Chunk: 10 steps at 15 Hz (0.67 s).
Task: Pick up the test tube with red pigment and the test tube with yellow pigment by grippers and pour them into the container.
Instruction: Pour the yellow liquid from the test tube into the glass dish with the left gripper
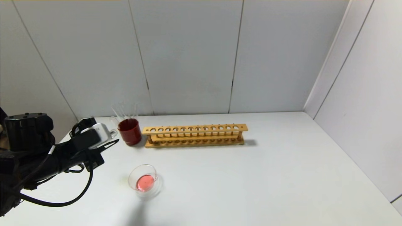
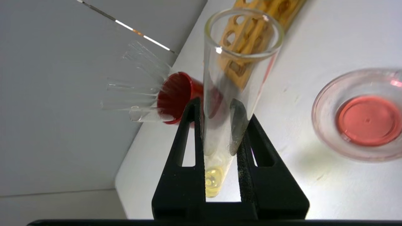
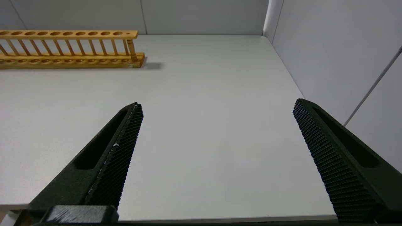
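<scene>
White counter [image 1: 251, 175] is seen; the held tube is mostly hidden in the head view. The test tube with yellow pigment [image 2: 226, 103] is clamped by the left hand [image 2: 220, 131] near the container [image 2: 361, 116]. The right hand [image 3: 216, 131] is spread wide.

The right half of the white table [image 1: 282, 175] lies open, with wide passage in front of the wooden rack [image 1: 194, 135]. On the left, room narrows: the red cup [image 1: 129, 131] (clear tubes splaying from its mouth) touches the rack's end, and the container [image 1: 144, 179] stands nearer, well apart from both.
</scene>
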Motion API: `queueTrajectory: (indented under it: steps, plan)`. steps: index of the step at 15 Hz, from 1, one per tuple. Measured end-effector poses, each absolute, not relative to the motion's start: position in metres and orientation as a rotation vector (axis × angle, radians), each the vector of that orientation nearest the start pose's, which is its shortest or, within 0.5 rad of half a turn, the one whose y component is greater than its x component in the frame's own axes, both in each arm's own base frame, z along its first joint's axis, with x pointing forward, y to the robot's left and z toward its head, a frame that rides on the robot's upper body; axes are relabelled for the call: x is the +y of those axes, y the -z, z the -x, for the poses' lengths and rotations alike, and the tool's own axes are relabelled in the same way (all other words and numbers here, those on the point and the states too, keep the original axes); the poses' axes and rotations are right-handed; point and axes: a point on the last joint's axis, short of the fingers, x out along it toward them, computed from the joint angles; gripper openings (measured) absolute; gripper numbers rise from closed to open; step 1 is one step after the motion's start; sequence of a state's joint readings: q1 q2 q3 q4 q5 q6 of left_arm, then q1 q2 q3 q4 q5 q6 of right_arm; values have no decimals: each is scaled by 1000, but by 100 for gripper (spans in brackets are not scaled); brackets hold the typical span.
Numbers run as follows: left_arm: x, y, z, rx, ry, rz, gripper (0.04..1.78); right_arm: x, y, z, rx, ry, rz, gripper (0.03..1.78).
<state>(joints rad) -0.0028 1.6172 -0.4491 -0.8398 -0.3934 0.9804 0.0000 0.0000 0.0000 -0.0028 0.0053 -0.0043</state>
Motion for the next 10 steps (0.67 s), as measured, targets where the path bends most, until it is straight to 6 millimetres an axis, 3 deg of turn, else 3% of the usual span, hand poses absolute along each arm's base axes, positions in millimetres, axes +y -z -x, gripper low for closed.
queueTrajectory:
  steps: [6, 10]
  plan:
    - [-8, -127, -247, 122, 585, -1139, 33, 0, -76, 23, -3, -6, 4, 175]
    - [-8, -120, -249, 124, 606, -1203, 33, 0, -76, 23, -3, -5, 4, 175]
